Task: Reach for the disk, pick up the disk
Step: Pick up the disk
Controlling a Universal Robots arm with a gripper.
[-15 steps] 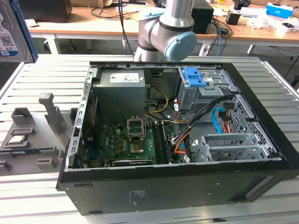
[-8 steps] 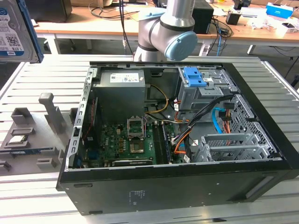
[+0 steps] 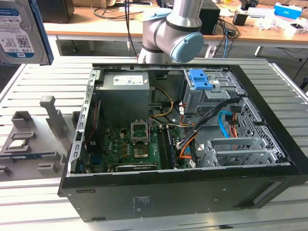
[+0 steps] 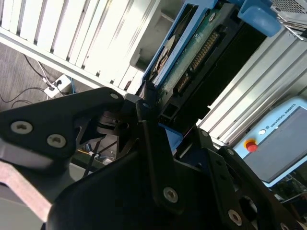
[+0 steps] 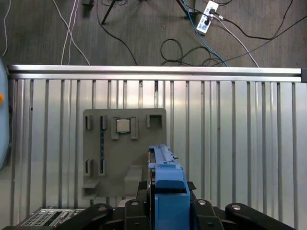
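Gripper (image 5: 169, 203) was closed on the disk (image 5: 165, 175), pinching its blue-bracketed sides. Disk hung above the counter (image 5: 230, 134).

The case (image 3: 183, 192) lies open side up on the worktop (image 3: 43, 77). Inside it, the board (image 3: 134, 144) sits at the exterior view's left front, with the power supply (image 3: 127, 82) behind it and the drive cage (image 3: 207, 91) at the back right. The arm (image 3: 178, 41) rises behind the case, with a desk (image 3: 96, 26) further back. Left of the case a fixture (image 3: 29, 139) lies on the worktop, a chip (image 3: 17, 143) in one of its pockets. In the first wrist view the disk (image 5: 165, 163) stands on edge, clamped in the hand (image 5: 168, 187), above the fixture.
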